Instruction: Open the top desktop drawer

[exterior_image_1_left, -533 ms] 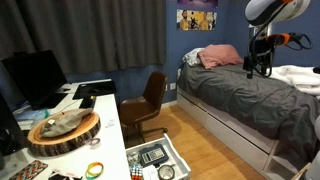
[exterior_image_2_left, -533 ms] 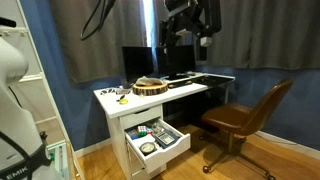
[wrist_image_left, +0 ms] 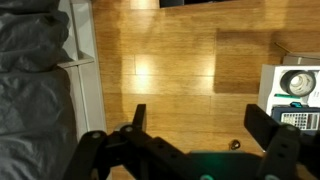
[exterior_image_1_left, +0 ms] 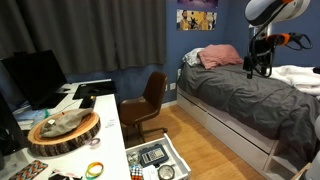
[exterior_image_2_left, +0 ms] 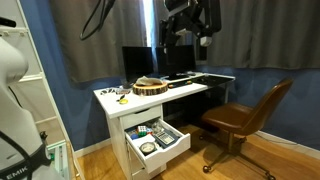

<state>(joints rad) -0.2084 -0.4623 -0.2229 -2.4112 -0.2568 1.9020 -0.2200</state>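
The second desk drawer (exterior_image_2_left: 166,157) from the top is a shallow white tray standing pulled out from under the desk top, with several small items inside. It also shows in an exterior view (exterior_image_1_left: 179,156) and at the right edge of the wrist view (wrist_image_left: 266,95). My gripper (exterior_image_1_left: 257,63) hangs high in the air over the floor between the bed and the drawer, and appears near the top in an exterior view (exterior_image_2_left: 204,36). In the wrist view the gripper (wrist_image_left: 203,125) is open over bare wooden floor, with nothing between its fingers (wrist_image_left: 137,118).
A brown swivel chair (exterior_image_1_left: 151,97) (exterior_image_2_left: 246,115) stands by the desk (exterior_image_2_left: 112,101). On the desk sit a round wooden slab (exterior_image_1_left: 63,131) and a dark monitor (exterior_image_1_left: 34,76). A grey-covered bed (exterior_image_1_left: 240,100) (wrist_image_left: 35,90) fills one side.
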